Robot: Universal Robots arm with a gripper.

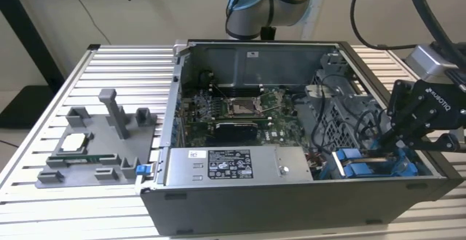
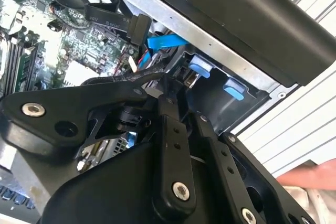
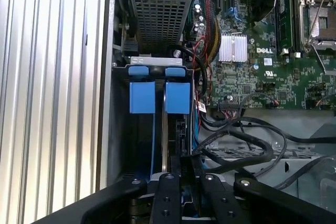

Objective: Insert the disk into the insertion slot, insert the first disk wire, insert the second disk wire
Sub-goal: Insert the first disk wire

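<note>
The disk (image 3: 177, 98) stands on edge in its blue carrier in the insertion slot, at the case corner on the exterior view's right (image 1: 357, 168). My gripper (image 3: 181, 163) reaches down onto the disk's near end, its fingers drawn close on the dark edge. The exterior view shows the gripper (image 1: 380, 151) leaning into the drive bay. A blue flat wire (image 2: 165, 40) and a black wire with a connector (image 2: 139, 27) hang loose beside the motherboard, close to the fingers (image 2: 168, 103).
A second blue carrier (image 3: 142, 97) sits beside the disk. The power supply (image 1: 229, 166) borders the bay. Black cables (image 3: 236, 140) loop close by. A grey fixture (image 1: 95, 142) holding parts stands on the exterior view's left. A hand (image 2: 310, 174) rests outside the case.
</note>
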